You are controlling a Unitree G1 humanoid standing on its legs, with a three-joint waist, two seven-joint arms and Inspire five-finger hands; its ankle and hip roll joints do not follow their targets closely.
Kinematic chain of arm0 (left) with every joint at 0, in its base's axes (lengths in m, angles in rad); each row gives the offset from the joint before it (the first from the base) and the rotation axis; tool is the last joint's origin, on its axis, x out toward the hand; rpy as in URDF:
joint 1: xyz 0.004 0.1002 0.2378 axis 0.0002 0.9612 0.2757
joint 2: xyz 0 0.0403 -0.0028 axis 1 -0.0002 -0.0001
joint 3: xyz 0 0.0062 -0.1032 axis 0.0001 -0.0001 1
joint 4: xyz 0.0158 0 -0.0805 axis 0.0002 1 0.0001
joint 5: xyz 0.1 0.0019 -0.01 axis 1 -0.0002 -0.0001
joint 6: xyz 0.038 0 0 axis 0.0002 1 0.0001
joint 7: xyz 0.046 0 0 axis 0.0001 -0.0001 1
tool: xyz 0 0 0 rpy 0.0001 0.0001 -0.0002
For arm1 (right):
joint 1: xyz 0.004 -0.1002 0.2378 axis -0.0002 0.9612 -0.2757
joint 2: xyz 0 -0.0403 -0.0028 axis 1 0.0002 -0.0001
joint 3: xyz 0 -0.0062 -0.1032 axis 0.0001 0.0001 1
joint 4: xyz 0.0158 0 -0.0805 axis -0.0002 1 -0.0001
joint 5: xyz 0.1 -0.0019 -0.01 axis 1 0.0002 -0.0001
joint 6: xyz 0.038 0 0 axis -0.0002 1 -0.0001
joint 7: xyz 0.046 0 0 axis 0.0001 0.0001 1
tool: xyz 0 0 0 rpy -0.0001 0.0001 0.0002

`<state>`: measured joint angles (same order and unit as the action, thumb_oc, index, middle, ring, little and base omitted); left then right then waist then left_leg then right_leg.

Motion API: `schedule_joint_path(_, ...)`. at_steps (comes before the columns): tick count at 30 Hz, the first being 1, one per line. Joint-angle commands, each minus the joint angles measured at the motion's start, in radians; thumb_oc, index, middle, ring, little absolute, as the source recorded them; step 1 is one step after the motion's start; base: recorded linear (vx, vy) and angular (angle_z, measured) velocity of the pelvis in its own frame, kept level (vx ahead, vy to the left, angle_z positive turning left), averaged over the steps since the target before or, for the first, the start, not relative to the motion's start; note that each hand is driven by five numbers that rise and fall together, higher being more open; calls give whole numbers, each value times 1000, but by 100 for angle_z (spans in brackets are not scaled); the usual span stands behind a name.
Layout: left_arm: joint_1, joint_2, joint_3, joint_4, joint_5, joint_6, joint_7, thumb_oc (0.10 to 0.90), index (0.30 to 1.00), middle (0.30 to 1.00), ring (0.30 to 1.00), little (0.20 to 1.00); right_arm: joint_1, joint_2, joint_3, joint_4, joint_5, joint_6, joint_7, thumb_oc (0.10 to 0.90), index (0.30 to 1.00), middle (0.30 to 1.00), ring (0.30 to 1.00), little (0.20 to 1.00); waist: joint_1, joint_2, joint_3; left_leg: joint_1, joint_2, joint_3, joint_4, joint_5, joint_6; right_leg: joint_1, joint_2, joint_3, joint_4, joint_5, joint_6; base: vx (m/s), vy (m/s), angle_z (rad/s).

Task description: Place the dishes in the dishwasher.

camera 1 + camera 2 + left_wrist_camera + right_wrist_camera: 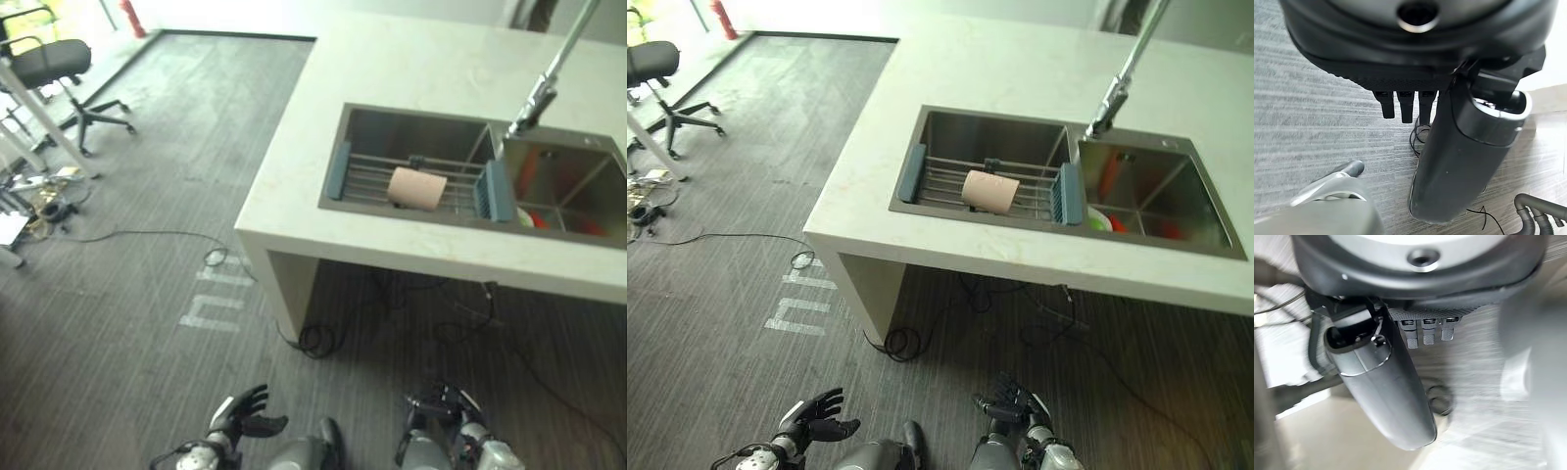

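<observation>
Nearest the robot, the left hand [243,413] hangs low over the grey floor [147,284] with its fingers spread loose and nothing in them, and the right hand [1011,402] hangs beside it, its fingers relaxed and likewise empty; both read as a resting carry, well short of the counter, so the job looks barely begun. Farther on stands the pale counter [411,69], and sunk in it a steel double sink [950,127]. Across the left basin lies a wire rack [950,181] with blue end pieces, and on its bars a beige cup [989,191] lies on its side, probably left there to drain. In the right basin, past the rack's blue end, sit coloured dishes [1112,223], green and red-orange, stacked low against the wall; their exact shapes are hard to tell. The tap [549,78] leans over the divider between basins. Beyond the counter's left end, an office chair [54,64] stands well apart.
</observation>
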<state>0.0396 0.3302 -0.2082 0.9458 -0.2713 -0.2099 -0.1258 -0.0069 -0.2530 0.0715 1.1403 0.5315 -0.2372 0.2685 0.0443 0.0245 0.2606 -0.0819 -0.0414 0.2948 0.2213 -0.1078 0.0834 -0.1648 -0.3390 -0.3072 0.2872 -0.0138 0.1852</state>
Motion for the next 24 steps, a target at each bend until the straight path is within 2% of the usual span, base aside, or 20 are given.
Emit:
schedule_joint_path(1, 5, -2, 12, -64, -40, -36, 32, 800, 900, 900, 900, 900, -3, -64, -12, -5, 5, -39, 13, 800, 900, 900, 900, 900, 20, 10, 6, 18, 148, -102, 79, -105, -91, 90, 51, -1, 13, -75, 6, 89, -222, -18)
schedule_joint_path(4, 18, -11, 18, -52, -30, -23, 48, 800, 900, 900, 900, 900, 15, -67, -20, 2, -12, -24, 36, 800, 900, 900, 900, 900, 10, 2, -8, 20, 169, -107, 79, -91, -109, 108, 75, 5, 13, -107, -10, 121, -257, -9)
schedule_joint_path(7, 29, -31, 21, -9, -18, -31, 61, 800, 900, 900, 900, 900, 29, -74, -15, 18, -7, 6, 70, 800, 900, 900, 900, 900, -2, 0, -21, 24, 202, -123, 79, -66, -147, 127, 103, 6, 13, -143, -35, 121, -255, 2)
schedule_joint_path(9, 22, -41, 27, 9, -27, -34, 62, 800, 900, 900, 900, 900, 27, -77, -15, 29, -3, 20, 81, 800, 900, 900, 900, 900, -6, 1, -21, 34, 205, -131, 79, -63, -160, 130, 111, 12, 13, -152, -43, 89, -163, 4)
schedule_joint_path(12, 9, -53, 38, 28, -43, -36, 60, 800, 900, 900, 900, 900, 16, -85, -17, 43, -2, 38, 87, 800, 900, 900, 900, 900, -5, -10, -27, 44, 183, -135, 79, -52, -165, 119, 116, 26, 13, -157, -58, 72, -109, 4)
schedule_joint_path(14, -2, -64, 45, 32, -62, -27, 57, 800, 900, 900, 900, 900, 12, -93, -19, 46, -33, 53, 92, 800, 900, 900, 900, 900, 3, -33, -20, 69, 140, -127, 79, -46, -157, 129, 105, 39, 13, -160, -69, 95, -114, -6)
schedule_joint_path(15, -4, -68, 49, 32, -63, -25, 51, 800, 900, 900, 900, 900, 12, -99, -19, 47, -36, 57, 95, 800, 900, 900, 900, 900, 14, -48, -17, 63, 110, -142, 79, -7, -155, 128, 99, 51, 13, -159, -77, 77, -79, -24)
schedule_joint_path(16, -4, -68, 51, 27, -63, -18, 46, 800, 900, 900, 900, 900, 9, -101, -18, 46, -36, 66, 94, 800, 900, 900, 900, 900, 20, -49, -15, 49, 100, -160, 79, -3, -153, 127, 102, 57, 13, -158, -78, 39, 6, -40)
schedule_joint_path(17, -1, -68, 55, 21, -62, -12, 41, 800, 900, 900, 900, 900, 2, -107, -17, 51, -32, 77, 95, 800, 900, 900, 900, 900, 26, -33, -14, 18, 114, -182, 79, -23, -152, 125, 119, 60, 13, -157, -73, 29, 77, -26)
schedule_joint_path(19, 5, -69, 61, 27, -62, -11, 35, 800, 900, 900, 900, 900, -7, -115, -14, 62, -15, 78, 104, 800, 900, 900, 900, 900, 30, -14, -7, -27, 148, -204, 79, 22, -173, 129, 137, 66, 13, -163, -71, 52, 123, 13)
schedule_joint_path(20, -2, -74, 69, 44, -54, 7, 33, 800, 900, 900, 900, 900, -7, -112, -22, 56, 7, 90, 95, 800, 900, 900, 900, 900, 22, -7, -17, -7, 163, -189, 79, -7, -169, 130, 127, 37, 13, -161, -65, 62, 166, -4)
schedule_joint_path(22, -13, -78, 64, 79, -88, 15, 36, 800, 900, 900, 900, 900, -4, -106, -31, 64, 92, 100, 111, 800, 900, 900, 900, 900, 6, 8, -29, -2, 177, -195, 79, -24, -171, 129, 124, 26, 13, -154, -61, 43, 194, -22)
schedule_joint_path(24, -21, -82, 73, 111, -110, 24, 38, 800, 900, 900, 900, 900, 6, -94, -54, 78, 55, 105, 111, 800, 900, 900, 900, 900, -8, 21, -34, -1, 190, -186, 79, -40, -176, 127, 119, 20, 13, -152, -58, 23, 143, 2)
